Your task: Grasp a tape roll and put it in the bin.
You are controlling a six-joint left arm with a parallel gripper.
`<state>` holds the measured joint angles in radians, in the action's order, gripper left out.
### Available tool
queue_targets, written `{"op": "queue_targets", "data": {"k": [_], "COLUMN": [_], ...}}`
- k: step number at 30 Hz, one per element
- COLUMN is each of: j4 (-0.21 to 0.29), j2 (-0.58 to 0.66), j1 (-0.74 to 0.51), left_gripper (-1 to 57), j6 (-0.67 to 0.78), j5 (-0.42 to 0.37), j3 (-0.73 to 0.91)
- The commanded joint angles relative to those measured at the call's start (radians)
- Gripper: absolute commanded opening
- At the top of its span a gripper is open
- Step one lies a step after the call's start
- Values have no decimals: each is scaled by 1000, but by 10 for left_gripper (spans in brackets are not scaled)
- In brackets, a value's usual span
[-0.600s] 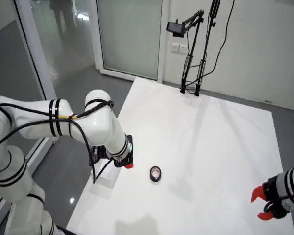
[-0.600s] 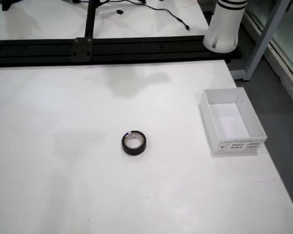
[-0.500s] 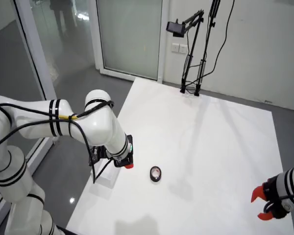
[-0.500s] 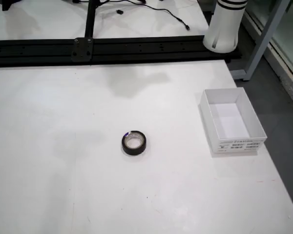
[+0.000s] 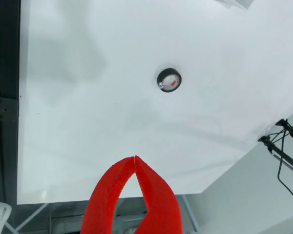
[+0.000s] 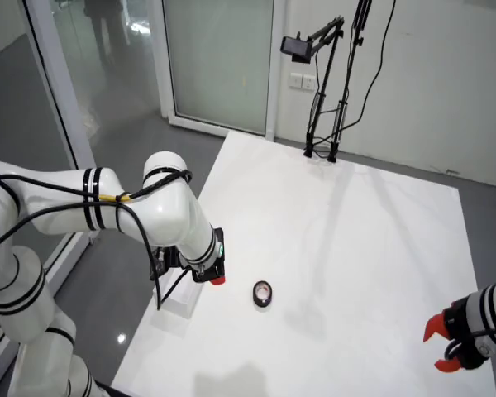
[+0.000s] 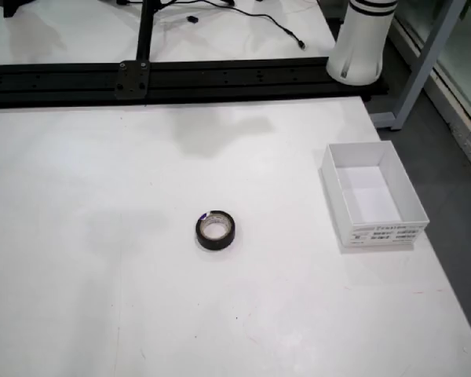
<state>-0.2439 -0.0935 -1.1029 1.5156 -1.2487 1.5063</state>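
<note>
Lying flat in the fixed front view, the black tape roll (image 7: 215,231) sits mid-worktop (image 7: 78,236), well apart from the white bin (image 7: 372,196) near the right edge. In the view riding on the tool (image 5: 135,163), the red fingertips are pressed together, holding nothing, high above the roll.

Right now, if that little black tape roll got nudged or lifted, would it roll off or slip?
The tape roll lies flat on its side on the white table, so a nudge would probably slide it, not roll it. It looks like a small stiff ring, likely light and easy to pinch. Tipped on edge, it could roll.
</note>
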Motion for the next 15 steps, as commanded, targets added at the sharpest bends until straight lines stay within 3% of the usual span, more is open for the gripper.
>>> {"op": "queue_targets", "data": {"k": [1,15], "j4": [-12,-18], "j2": [0,0], "j1": [2,34], "left_gripper": [-4,-4], "j6": [0,0], "j5": [-2,-9], "j3": [0,0]}}
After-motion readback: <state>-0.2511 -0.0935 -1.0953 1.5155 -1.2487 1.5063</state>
